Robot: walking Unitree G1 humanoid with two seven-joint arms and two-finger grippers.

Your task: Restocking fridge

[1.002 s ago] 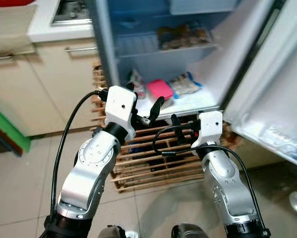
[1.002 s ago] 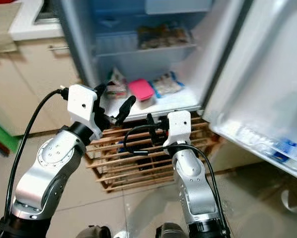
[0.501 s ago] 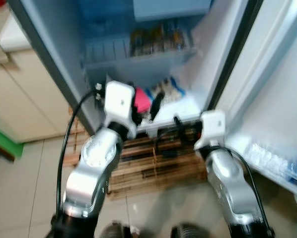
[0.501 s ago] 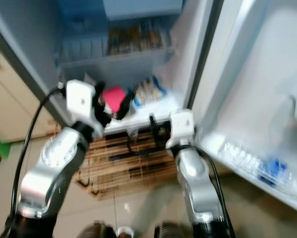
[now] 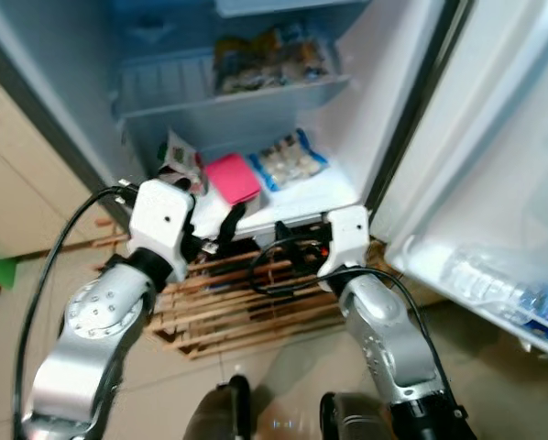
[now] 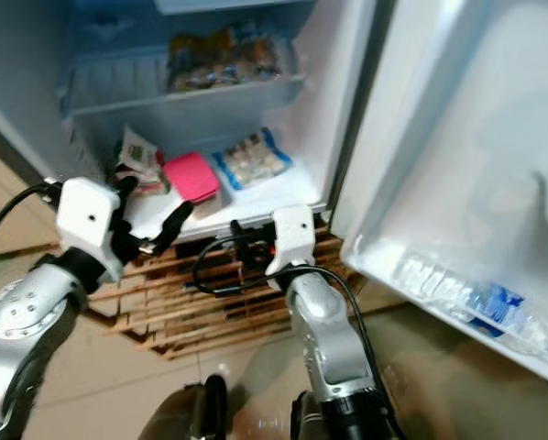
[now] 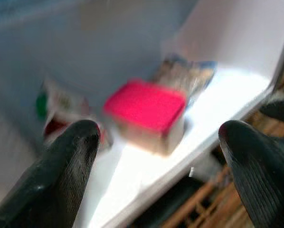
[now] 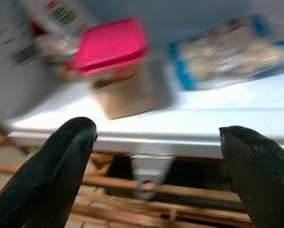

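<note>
Likely the pink-lidded rectangular plastic food box [image 5: 234, 178] is the item in hand for this restock; it sits on the white bottom fridge shelf [image 5: 329, 197], between a crumpled white printed pouch [image 5: 177, 158] and a blue-edged clear bag of pale round pieces [image 5: 290, 160]. Judged light to moderate, rigid, smooth-sided so a bit slippery; lid may pop if squeezed from the top. Best hold looks to be across the short sides of the tub under the lid rim. Box: bright pink flat lid, pale translucent base, corners rounded, contents not readable. The bag beside it looks soft and would sag; the pouch is thin and crushable.

Left gripper [image 5: 210, 226] hovers just in front of the shelf edge, fingers [image 7: 66, 171] wide apart, nothing between them. Right gripper [image 5: 300, 249] sits lower, near the shelf lip, fingers [image 8: 61, 171] also spread and empty. Both wrist views look at the pink box. Upper fridge drawer [image 5: 228, 101] holds mixed packets, blurred. Open fridge door [image 5: 494, 183] stands on the right with a clear plastic bottle [image 5: 494, 289] in its rack. Wooden slatted crate [image 5: 237, 298] lies on the tiled floor below the shelf.
</note>
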